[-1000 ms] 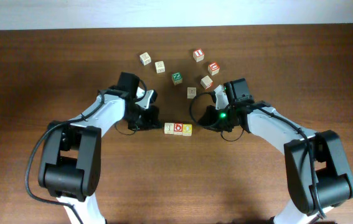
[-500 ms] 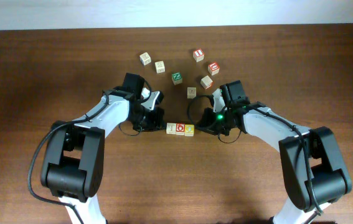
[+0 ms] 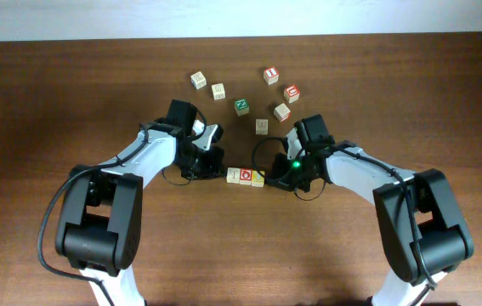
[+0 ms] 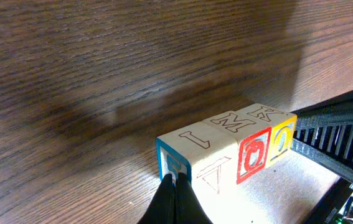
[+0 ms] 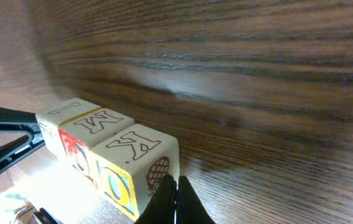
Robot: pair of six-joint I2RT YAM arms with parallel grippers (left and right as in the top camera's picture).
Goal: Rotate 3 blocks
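On the desk point(image 3: 53, 102) a row of three blocks point(image 3: 244, 176) lies side by side, each touching the next. The left pincer point(image 3: 221, 173) meets the row's left end, the right pincer point(image 3: 268, 178) its right end. Seven loose blocks point(image 3: 241, 106) lie scattered behind the row.

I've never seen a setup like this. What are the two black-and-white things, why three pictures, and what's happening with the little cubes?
Those are two robot arms, the left arm and the right arm, seen from a camera above the wooden table. The other two pictures come from a small camera on each wrist, looking along its jaws. Between the arms sits a row of three letter cubes: a pale cube, a red cube and a yellow cube. Both pairs of jaws are shut, holding nothing, their tips at opposite ends of the row. Seven loose cubes lie scattered beyond it.
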